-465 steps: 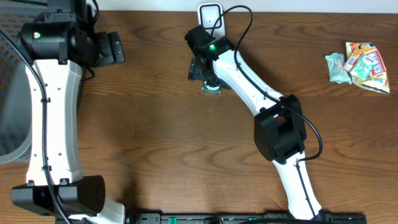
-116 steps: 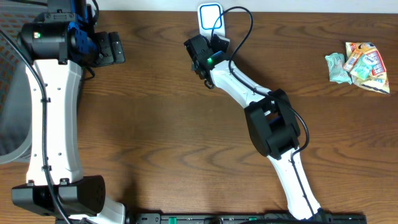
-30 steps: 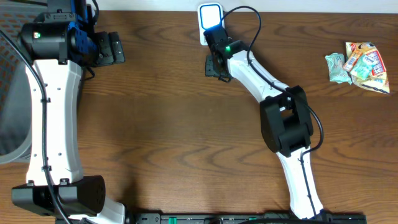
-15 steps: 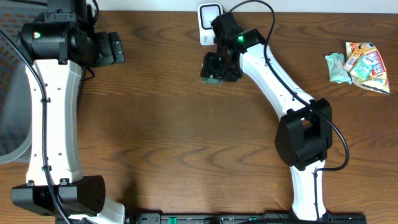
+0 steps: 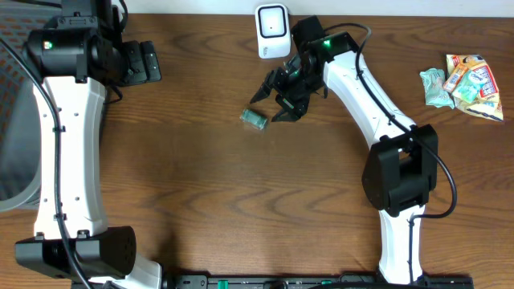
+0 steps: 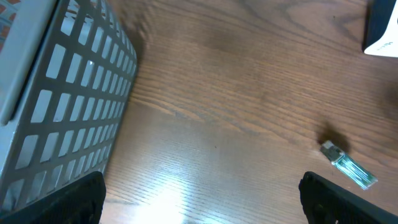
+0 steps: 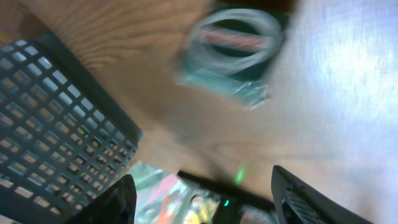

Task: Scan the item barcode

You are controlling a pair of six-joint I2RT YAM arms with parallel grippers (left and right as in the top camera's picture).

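The item (image 5: 254,119), a small green and clear packet, lies loose on the wooden table. It also shows in the left wrist view as the item (image 6: 348,163) and, blurred, in the right wrist view as the item (image 7: 233,50). My right gripper (image 5: 274,102) hangs open just right of it, with nothing between its fingers (image 7: 113,203). The white barcode scanner (image 5: 272,21) stands at the table's back edge, behind the right gripper. My left gripper (image 5: 143,63) is open and empty at the far left, well away from the item.
A grey mesh basket (image 6: 62,93) stands beside the left gripper and appears in the right wrist view as the basket (image 7: 56,124). A heap of snack packets (image 5: 466,80) lies at the right edge of the table.
The right gripper swung away from the scanner, opened, and let go of the item, which now lies on the table to its left. The left arm has not moved.
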